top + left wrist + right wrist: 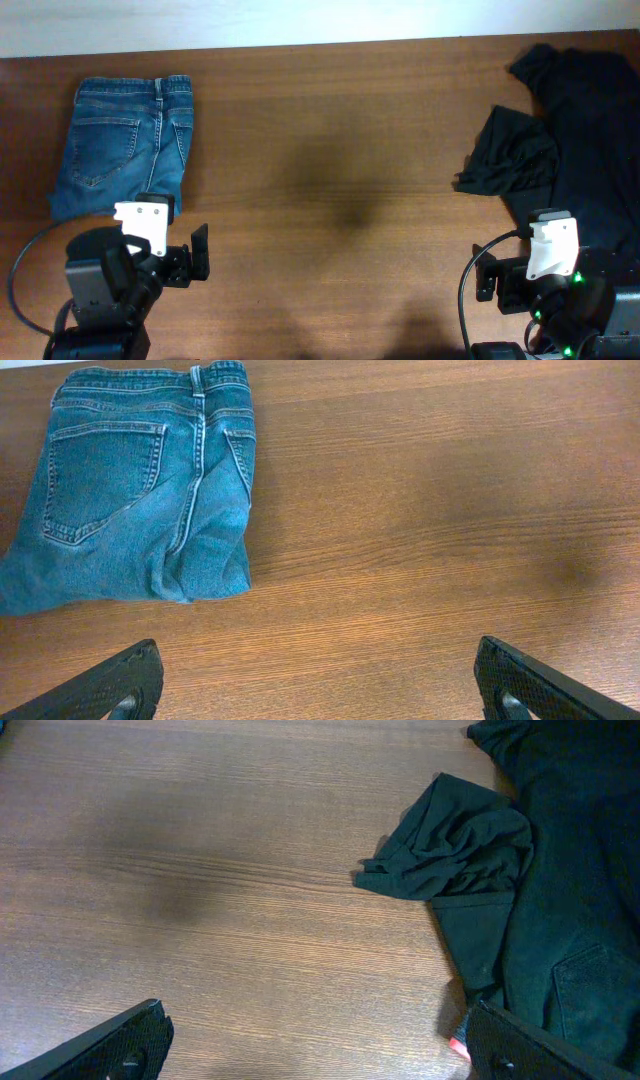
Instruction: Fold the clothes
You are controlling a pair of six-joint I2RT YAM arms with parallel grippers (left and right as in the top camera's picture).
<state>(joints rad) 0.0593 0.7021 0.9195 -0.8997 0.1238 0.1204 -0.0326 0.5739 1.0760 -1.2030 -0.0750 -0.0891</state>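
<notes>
The blue denim jeans (125,145) lie folded at the far left of the table, back pockets up. They also show in the left wrist view (140,490), waistband toward the far edge. My left gripper (185,258) is open and empty, just in front of the jeans and not touching them; in the left wrist view (320,680) its fingers are spread wide over bare wood. My right gripper (520,280) is open and empty at the near right; in the right wrist view (315,1040) its right finger sits beside the edge of a dark garment.
A crumpled black garment (570,130) lies spread at the far right, and shows in the right wrist view (540,870). A small red tag (458,1042) peeks out at its near edge. The wooden table (340,150) ends at a pale wall along the back.
</notes>
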